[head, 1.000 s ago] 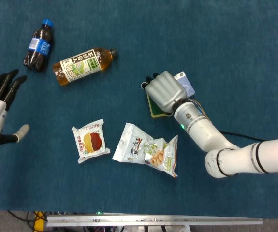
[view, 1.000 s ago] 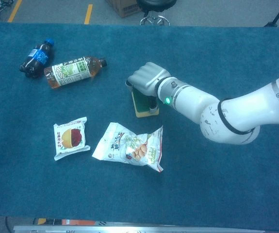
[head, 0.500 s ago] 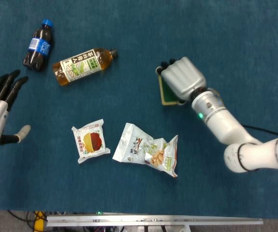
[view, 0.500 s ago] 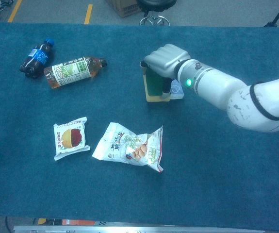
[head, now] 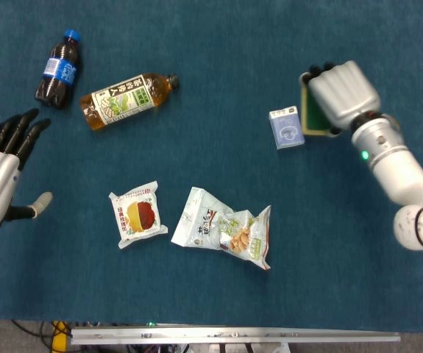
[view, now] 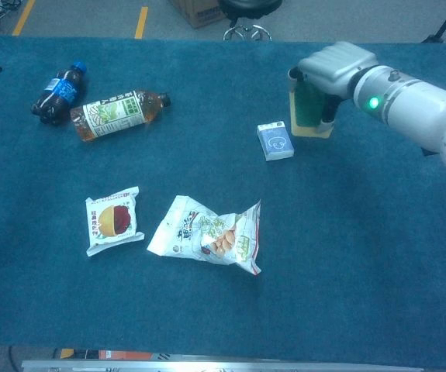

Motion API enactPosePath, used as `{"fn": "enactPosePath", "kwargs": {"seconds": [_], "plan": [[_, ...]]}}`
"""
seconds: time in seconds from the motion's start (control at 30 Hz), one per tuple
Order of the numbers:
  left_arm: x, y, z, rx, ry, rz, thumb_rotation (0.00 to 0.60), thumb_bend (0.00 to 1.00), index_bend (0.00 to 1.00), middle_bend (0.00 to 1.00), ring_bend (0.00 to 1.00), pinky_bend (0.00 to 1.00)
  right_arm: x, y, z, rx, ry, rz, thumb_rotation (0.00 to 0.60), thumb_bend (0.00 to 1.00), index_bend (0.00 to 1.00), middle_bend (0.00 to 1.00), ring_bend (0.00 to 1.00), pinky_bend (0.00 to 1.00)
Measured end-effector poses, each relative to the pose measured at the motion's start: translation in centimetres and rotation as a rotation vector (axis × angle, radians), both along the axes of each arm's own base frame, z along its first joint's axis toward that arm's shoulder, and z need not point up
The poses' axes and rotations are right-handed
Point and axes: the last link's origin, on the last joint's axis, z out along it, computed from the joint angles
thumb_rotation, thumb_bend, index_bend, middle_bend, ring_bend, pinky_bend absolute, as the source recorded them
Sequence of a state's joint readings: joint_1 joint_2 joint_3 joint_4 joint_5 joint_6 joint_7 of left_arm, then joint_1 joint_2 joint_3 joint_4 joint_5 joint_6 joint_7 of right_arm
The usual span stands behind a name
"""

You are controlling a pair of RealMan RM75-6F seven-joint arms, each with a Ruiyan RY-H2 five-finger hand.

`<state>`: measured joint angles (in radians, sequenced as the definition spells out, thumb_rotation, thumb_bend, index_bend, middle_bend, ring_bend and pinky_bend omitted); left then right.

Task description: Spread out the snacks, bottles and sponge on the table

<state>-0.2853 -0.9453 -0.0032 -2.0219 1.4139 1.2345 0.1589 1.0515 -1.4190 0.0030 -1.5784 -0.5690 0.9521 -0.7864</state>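
One sponge [head: 315,118], now farther right.

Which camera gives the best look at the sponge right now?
The chest view: the sponge shows its green face and yellow base under the right hand. In the head view, the hand hides most of the sponge.

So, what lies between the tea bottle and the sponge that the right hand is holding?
Only the small blue packet, close beside the sponge in the right hand. From the tea bottle to the packet, the head view shows bare blue cloth.
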Motion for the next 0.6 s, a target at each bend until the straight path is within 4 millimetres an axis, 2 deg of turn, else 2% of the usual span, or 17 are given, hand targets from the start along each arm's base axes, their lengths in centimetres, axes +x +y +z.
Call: {"fn": "enactPosePath", "kwargs": {"seconds": [0.1, 0.23, 0.37, 0.47, 0.6], "plan": [[0.0, 0.1, -0.1, -0.002, 0.001, 0.000, 0.600, 0.24, 0.02, 0.00, 0.00, 0.08, -1.4, -0.1, 0.5, -0.012, 0.039, -0.029, 0.600, 0.05, 0.42, 0.38, 0.37, 0.46], [-0.1, 0.1, -0.3, -0.005, -0.002, 0.003, 0.600, 0.24, 0.02, 0.00, 0.00, 0.08, -2.5, -0.4, 0.9, -0.018, 0.065, -0.064, 0.600, 0.05, 0.30, 0.33, 0.32, 0.46], [-0.1, 0.0, -0.4, -0.004, -0.004, 0.003, 0.600, 0.24, 0.02, 0.00, 0.00, 0.08, -2.3, -0.4, 0.6, -0.011, 0.070, -0.056, 0.600, 0.05, 0.12, 0.24, 0.26, 0.44], [-0.2, 0.0, -0.2, 0.001, -0.004, 0.006, 0.600, 0.24, 0.02, 0.00, 0.00, 0.08, -1.9, -0.3, 0.4, -0.004, 0.057, -0.048, 0.600, 0.04, 0.05, 0.19, 0.23, 0.44], [-0.4, -0.1, -0.1, 0.005, -0.003, 0.013, 0.600, 0.24, 0.02, 0.00, 0.00, 0.08, -1.2, -0.1, 0.2, 0.008, 0.041, -0.027, 0.600, 0.04, 0.00, 0.16, 0.22, 0.43]]}}
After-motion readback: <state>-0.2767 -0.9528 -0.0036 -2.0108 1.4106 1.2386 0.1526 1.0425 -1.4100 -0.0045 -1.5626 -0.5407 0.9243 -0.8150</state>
